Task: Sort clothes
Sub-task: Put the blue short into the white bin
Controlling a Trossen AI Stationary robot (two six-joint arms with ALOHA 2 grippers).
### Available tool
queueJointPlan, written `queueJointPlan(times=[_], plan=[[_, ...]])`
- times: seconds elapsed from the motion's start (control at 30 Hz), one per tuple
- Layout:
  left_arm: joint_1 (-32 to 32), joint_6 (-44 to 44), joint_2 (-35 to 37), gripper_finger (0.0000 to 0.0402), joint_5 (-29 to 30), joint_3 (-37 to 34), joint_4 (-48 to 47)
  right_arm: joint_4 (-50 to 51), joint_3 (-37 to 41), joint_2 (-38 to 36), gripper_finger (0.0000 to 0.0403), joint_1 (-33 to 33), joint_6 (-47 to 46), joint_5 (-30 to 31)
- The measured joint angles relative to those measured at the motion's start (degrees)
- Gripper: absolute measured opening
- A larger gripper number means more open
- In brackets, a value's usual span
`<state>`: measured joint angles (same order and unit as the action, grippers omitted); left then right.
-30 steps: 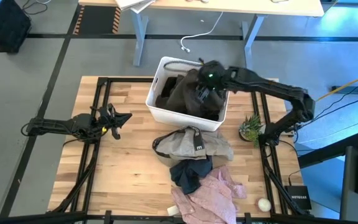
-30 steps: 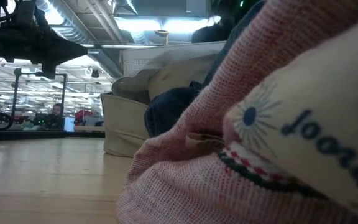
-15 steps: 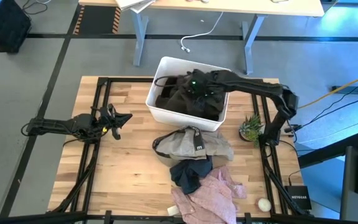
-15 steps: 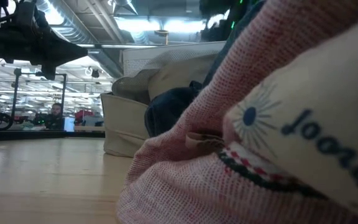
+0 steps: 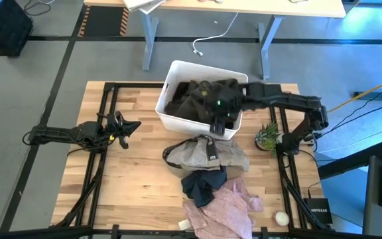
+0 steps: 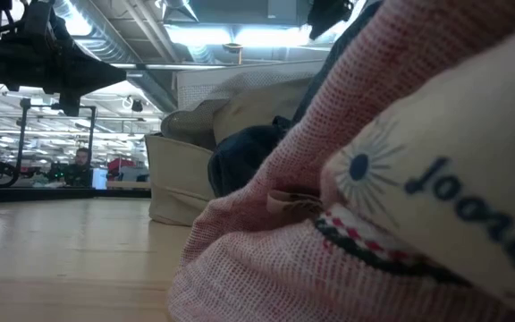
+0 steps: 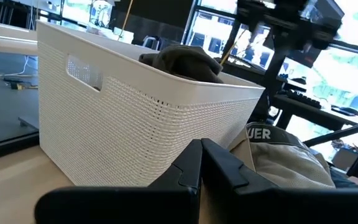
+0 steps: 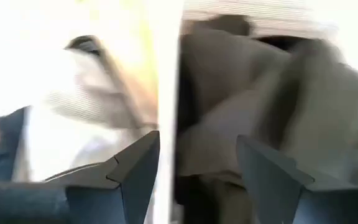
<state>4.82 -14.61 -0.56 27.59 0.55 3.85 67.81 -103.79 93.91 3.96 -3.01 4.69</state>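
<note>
The white bin [image 5: 178, 116] stands at the table's far middle and holds the olive-green garment [image 5: 201, 99] and a black garment [image 5: 178, 106]. My right gripper [image 5: 219, 123] is open and empty above the bin's near right rim; its wrist view shows the rim [image 8: 166, 93] between its fingers and the olive garment [image 8: 260, 87] beside it. The grey-beige garment [image 5: 207, 154], the navy garment [image 5: 201, 186] and the pale pink garment [image 5: 224, 206] lie on the table in front of the bin. My left gripper [image 5: 130, 126] waits shut at the table's left.
A small potted plant [image 5: 268, 136] stands right of the bin, beside my right arm. A white ball [image 5: 282, 217] and a dark box [image 5: 318, 211] lie at the near right corner. Bare wood [image 5: 131, 179] lies left of the clothes pile.
My right gripper, which stood over the bin with the olive-green garment bunched up under it, has gone down into the bin and then toward the table's near edge, over the bin's near rim. The olive garment has sunk flat into the bin and stays there.
</note>
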Motion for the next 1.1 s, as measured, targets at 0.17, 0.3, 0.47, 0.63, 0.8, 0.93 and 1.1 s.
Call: queueJointPlan(times=[0.17, 0.3, 0.47, 0.63, 0.8, 0.93, 1.1], plan=[[0.01, 0.38, -0.02, 0.0004, 0.00, 0.01, -0.01, -0.83, 0.73, 0.04, 0.0229, -8.39, -2.49, 0.19], [0.01, -0.24, -0.02, 0.0004, -0.12, 0.01, -0.01, -0.55, 0.75, 0.04, 0.0229, -15.73, -4.64, 2.94], [0.02, -0.28, -0.02, 0.0004, -0.28, 0.01, -0.03, -0.89, 2.73, 0.04, 0.0229, -23.18, -5.63, 6.22], [0.01, -0.25, -0.02, 0.0004, -0.34, 0.01, -0.03, -3.33, 7.16, 0.04, 0.0229, -26.33, -4.54, 5.20], [0.02, 0.33, -0.02, 0.0004, -3.57, 0.01, -0.24, -5.04, 11.65, 0.04, 0.0229, -25.99, -4.72, 5.36], [0.02, 1.11, -0.02, 0.0004, -3.82, 0.01, -0.25, -6.77, 13.76, 0.04, 0.0229, -25.71, -6.24, 5.64], [0.00, 0.00, -0.02, 0.0004, -5.12, 0.00, -0.30, -5.94, 15.79, 0.04, 0.0229, -25.70, -7.35, 5.64]])
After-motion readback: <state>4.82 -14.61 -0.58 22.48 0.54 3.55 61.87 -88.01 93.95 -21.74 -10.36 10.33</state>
